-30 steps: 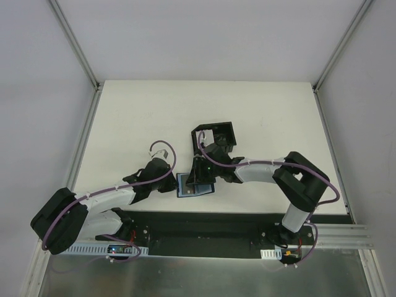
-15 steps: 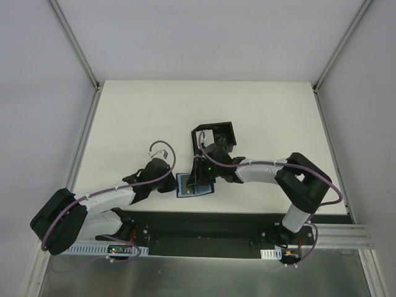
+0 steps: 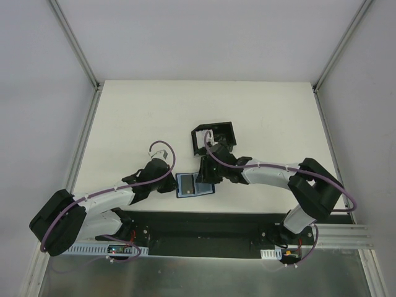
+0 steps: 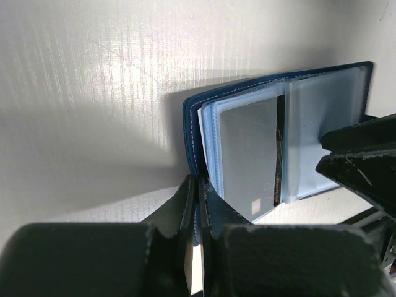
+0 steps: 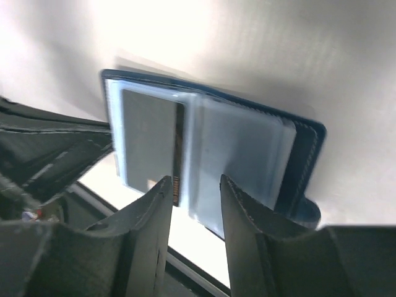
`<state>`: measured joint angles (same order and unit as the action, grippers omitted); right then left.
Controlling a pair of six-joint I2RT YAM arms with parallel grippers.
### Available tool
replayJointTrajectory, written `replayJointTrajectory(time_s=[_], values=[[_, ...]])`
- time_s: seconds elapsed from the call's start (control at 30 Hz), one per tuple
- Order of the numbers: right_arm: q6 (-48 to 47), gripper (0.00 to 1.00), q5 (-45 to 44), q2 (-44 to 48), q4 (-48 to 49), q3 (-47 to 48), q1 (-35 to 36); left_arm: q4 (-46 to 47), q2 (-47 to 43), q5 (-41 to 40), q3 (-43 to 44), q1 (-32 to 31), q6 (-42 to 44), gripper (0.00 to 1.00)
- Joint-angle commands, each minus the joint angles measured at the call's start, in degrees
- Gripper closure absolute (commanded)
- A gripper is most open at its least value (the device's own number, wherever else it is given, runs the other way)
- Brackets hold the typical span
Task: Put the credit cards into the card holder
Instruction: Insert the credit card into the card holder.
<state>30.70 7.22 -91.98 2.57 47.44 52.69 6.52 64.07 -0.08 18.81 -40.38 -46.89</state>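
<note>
White tabletop (image 3: pixel 136 117) enclosed by pale grey walls and aluminium rails; both arms reach inward from its near edge. A small dark blue folding card holder (image 3: pixel 199 187) lies open near that edge, between the two grippers; its clear inner sleeves face up. One thin pale grey credit card (image 4: pixel 247 148) sits in a sleeve on the half nearer the left arm. Left gripper (image 4: pixel 198 210): fingers pressed together, pinching the blue cover edge of the card holder. Right gripper (image 5: pixel 195 185): fingers spread, poised over the sleeves with nothing between them; contact with the sleeves cannot be determined. A black open-topped plastic box (image 3: pixel 213 127) stands just beyond the right gripper.
</note>
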Motion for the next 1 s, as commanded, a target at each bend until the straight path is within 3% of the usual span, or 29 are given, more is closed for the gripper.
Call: replayJointTrajectory(time_s=[0.0, 0.37, 0.97], values=[[-2.31, 0.61, -6.6, 2.86, -8.36, -0.24, -0.3, -2.74, -1.14, -0.28, 1.14, 0.65, 1.54, 1.0], [-4.15, 0.63, -13.46, 5.33, -16.45, 1.34, -0.22, -4.24, -1.67, -0.01, 3.25, 0.65, 3.39, 1.0], [-4.24, 0.68, -14.08, 6.11, -16.19, 0.72, -0.22, -4.94, -0.97, 2.71, 5.54, 0.65, 4.88, 1.0]])
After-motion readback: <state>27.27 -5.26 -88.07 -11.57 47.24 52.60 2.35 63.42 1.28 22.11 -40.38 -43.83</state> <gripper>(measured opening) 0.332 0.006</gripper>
